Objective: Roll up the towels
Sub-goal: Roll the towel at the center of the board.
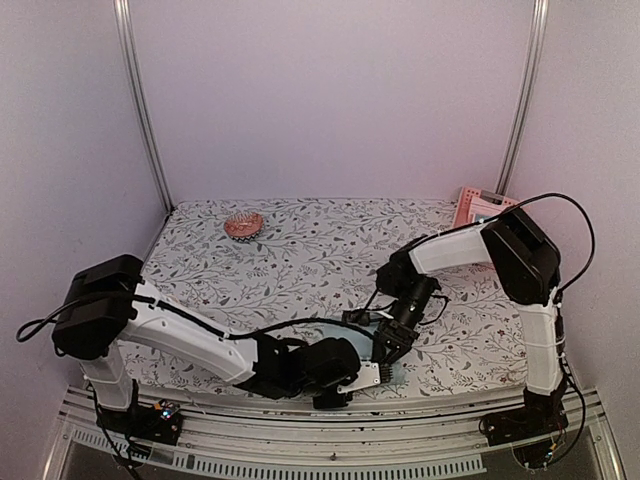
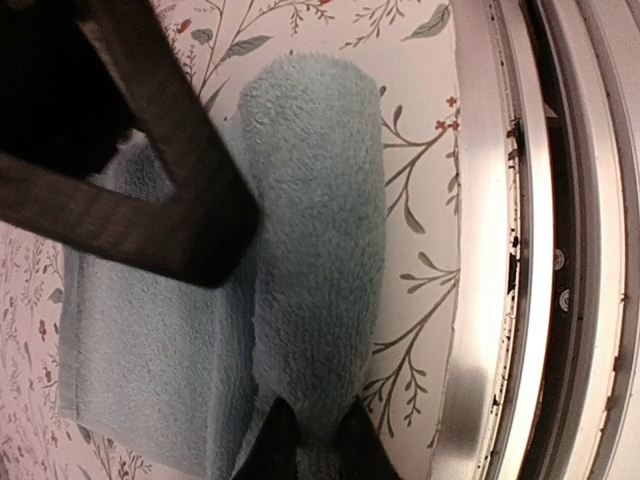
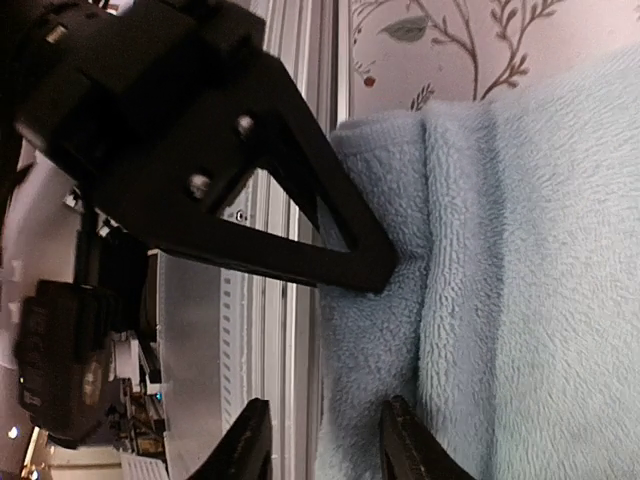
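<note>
A light blue towel lies on the flower-patterned table at its near edge, partly rolled. The roll runs along the side nearest the metal rail, and the flat part spreads away from it. My left gripper is shut on one end of the roll, pinching the terry between its fingertips. My right gripper is open at the other end; one finger sits in the crease beside the roll and the other hangs over the rail. From above, only a sliver of the towel shows under the left gripper and the right gripper.
The metal rail runs along the table's near edge, right beside the roll. A small pinkish bowl stands at the back left. A pink object leans at the back right corner. Pale walls close the sides and back.
</note>
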Controlling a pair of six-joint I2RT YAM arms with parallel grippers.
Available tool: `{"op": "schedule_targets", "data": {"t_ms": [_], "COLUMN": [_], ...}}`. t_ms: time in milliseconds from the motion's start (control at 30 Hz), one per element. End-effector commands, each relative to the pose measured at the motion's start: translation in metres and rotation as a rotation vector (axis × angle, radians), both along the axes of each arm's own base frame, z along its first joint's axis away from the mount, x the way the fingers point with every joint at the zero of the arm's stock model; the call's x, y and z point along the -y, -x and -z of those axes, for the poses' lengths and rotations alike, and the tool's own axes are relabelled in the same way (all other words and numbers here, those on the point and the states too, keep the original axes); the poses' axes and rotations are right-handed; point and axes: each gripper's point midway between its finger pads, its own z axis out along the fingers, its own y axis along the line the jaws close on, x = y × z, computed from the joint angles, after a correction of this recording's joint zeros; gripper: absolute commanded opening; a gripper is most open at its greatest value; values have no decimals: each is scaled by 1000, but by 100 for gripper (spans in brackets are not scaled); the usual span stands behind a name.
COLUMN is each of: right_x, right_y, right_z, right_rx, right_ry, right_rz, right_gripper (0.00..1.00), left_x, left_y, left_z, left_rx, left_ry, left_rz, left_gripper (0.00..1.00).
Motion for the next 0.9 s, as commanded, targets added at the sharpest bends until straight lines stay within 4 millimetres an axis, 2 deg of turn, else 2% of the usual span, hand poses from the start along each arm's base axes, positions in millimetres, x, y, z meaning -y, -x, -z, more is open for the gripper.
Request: {"op": "schedule_targets", "data": {"t_ms": [0,100,167,200,233,300,433,500,600,767,867], "right_x": [11,29,41,46,51,58,72,72,64,43,30], "right_y": [-36,-54,-59,-54,-46,-33,-22,-17,-9,-1,-6], "right_z": [-78,-121,-144,-149,-154,-154,-120,-113,-103,-74,-57], "right_rx": [253,355,445,464,478,535,699,760,847,993,1066], "right_ry": [-144,-207,-246,-248,-262,-290,-190,-177,-174,-128,-95], "right_rz": [75,187,240,249,248,240,217,186,126,11,-19], "right_gripper": [42,42,42,42,42,43,45,46,51,54,55], "left_x": [-1,2,5,6,4,4,7,7,8,9,9], "left_y": [11,16,18,19,17,15,10,5,-2,-9,-9], "left_z": [-2,-1,2,0,13,19,23,24,22,16,16], "left_rx": [-209,-403,-545,-641,-715,-843,-1069,-1160,-1261,-1353,-1388], "left_ry": [-7,-2,-7,1,-26,-38,-18,-3,32,68,71], "left_rz": [5,2,-3,-5,-34,-63,-122,-158,-178,-197,-199], "left_gripper": [5,4,4,5,5,4,4,4,3,1,1]}}
